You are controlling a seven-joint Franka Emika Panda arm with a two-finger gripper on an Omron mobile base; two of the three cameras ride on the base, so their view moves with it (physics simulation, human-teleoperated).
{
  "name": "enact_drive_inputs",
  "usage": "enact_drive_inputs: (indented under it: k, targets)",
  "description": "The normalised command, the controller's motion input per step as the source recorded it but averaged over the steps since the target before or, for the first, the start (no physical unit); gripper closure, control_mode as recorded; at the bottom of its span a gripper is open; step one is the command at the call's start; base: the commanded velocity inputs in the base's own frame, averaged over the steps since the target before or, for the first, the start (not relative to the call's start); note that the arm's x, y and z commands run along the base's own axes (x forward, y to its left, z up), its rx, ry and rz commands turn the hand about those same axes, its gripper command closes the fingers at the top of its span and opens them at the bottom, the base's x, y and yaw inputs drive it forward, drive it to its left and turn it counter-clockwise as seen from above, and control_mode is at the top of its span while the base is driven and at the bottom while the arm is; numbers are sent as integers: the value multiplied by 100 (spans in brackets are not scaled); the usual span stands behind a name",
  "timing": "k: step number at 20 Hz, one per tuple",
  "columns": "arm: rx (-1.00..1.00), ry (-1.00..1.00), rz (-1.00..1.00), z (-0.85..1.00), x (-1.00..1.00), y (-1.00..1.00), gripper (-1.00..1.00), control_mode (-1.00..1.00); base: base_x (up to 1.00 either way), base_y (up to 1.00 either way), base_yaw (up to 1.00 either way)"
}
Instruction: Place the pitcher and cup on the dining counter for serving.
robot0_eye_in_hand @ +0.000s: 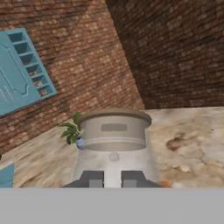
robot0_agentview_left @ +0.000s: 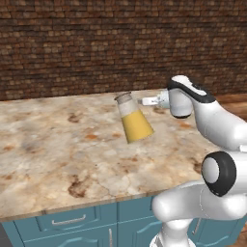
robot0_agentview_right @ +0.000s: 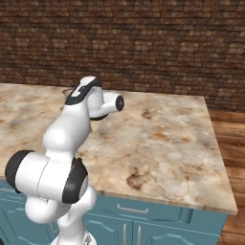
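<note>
On the dining counter (robot0_agentview_left: pixel 58 144) we see the pitcher (robot0_agentview_left: pixel 133 118) tilted near the far edge, our gripper (robot0_eye_in_hand: pixel 113 178) clamped on its handle beside the neck.

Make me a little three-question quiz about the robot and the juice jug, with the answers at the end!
1. True or false: the pitcher stands perfectly upright on the dining counter.
2. What colour is the liquid inside the pitcher: A) green, B) orange-yellow, C) blue?
3. In the hand view, what small thing shows just left of the pitcher's lid?

Key:
1. False. It leans, with its lid tipped to one side, held near the top by the gripper.
2. B.
3. A small green plant in a bluish pot.
</note>
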Motion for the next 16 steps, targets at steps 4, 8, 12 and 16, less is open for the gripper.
enact_drive_inputs:
  k: [4, 8, 12, 16]
  targets:
    - [15, -25, 21, -74, 40, 0, 100, -100, 0, 0, 0]
    - [11, -18, 26, -46, 23, -3, 100, -100, 0, 0, 0]
    - [20, -18, 22, -36, 3, -13, 100, -100, 0, 0, 0]
    - [10, -27, 12, -32, 16, 0, 100, -100, 0, 0, 0]
